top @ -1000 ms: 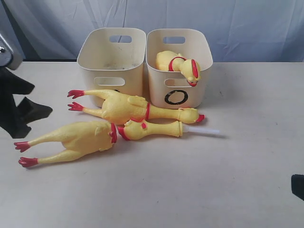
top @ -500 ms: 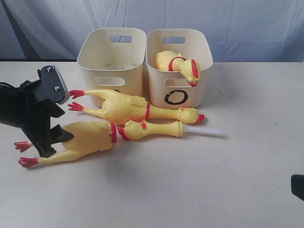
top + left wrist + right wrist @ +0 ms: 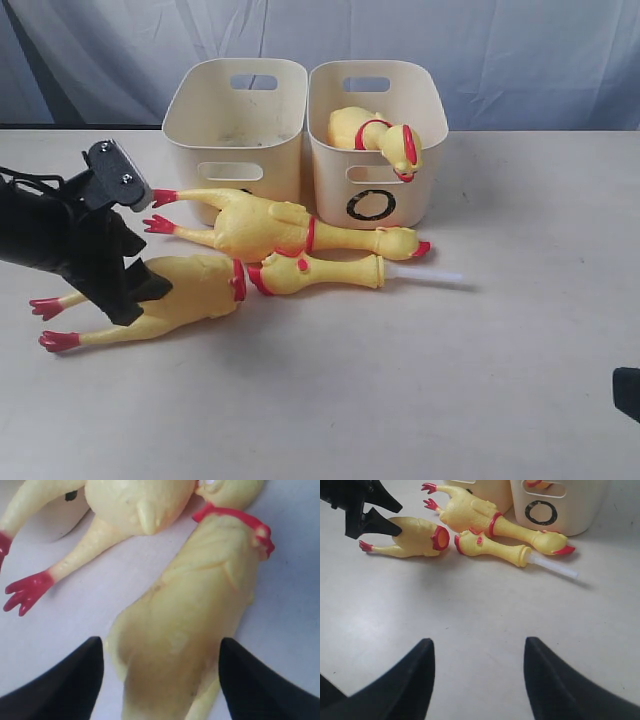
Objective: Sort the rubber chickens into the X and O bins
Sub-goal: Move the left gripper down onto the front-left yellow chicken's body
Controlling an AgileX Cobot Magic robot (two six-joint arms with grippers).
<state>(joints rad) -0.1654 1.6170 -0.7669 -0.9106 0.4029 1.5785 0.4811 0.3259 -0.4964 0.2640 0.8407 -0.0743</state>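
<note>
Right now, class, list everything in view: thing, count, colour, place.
O bin: 1, cream, table's back.
second bin: 1, cream, beside it; mark hidden.
bin chicken: 1, yellow-red, in O bin, head over rim.
table chicken: 1, yellow-red, lying before the bins.
headless body: 1, yellow, red feet, front left.
neck piece: 1, yellow, white tube, by the body's open end.
table: 1, off-white, under everything.
left gripper: 1, black, open, astride headless body.
right gripper: 1, black, open, above table.
</note>
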